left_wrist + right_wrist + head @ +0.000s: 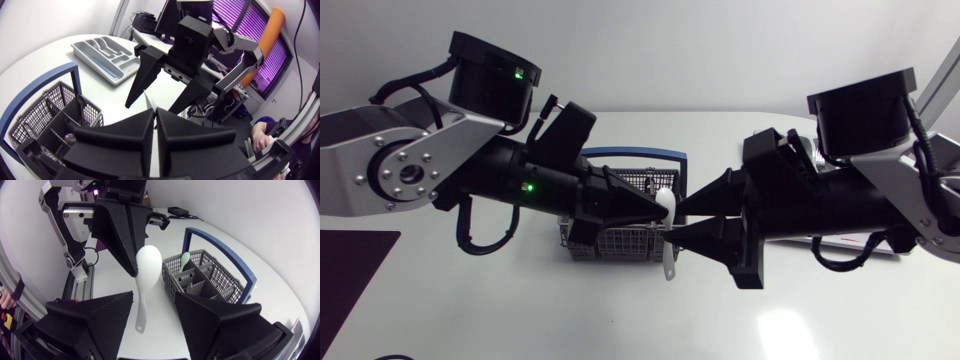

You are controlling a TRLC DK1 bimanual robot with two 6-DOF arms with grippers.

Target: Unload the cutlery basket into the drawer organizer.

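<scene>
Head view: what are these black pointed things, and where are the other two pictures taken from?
They are the end effectors of two robot arms at a white table. The head view looks down from above; the other two come from a camera on each arm's wrist. The left end effector is shut on a white spoon. The right end effector is open, a finger on either side of the spoon's handle, apart from it. Beneath stands a grey cutlery basket with a blue handle; a grey drawer organizer lies nearby.
</scene>
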